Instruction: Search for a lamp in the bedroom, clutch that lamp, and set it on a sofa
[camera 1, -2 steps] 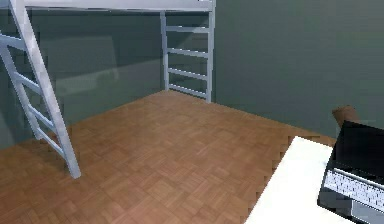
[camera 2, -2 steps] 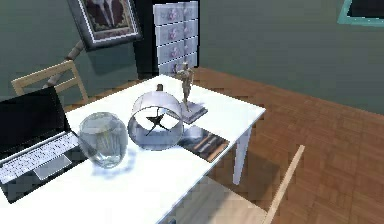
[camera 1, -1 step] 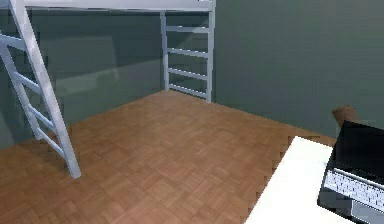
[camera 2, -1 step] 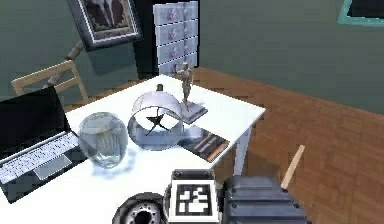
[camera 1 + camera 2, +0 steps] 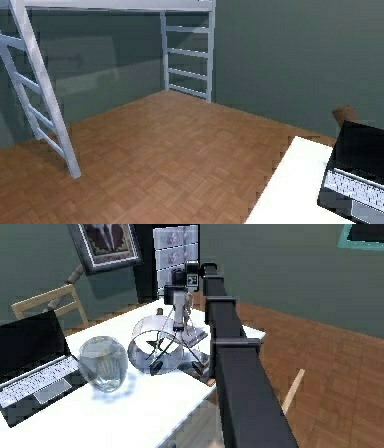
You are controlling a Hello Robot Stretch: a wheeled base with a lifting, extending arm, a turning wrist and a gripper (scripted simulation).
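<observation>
- Holds the arm out as a dark square bar, from the arm side view's 6 o'clock edge up toward 11 o'clock.
- Carries two small white squares with black marks at the far end.
- Sets the gripper at 9 o'clock of those squares, dark body apparently hanging toward 6 o'clock.
- Cannot tell whether anything is held.

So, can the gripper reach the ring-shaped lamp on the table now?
Probably yes: the gripper is right at the ring-shaped lamp, with nothing between them; the glass bowl stands aside.
</observation>
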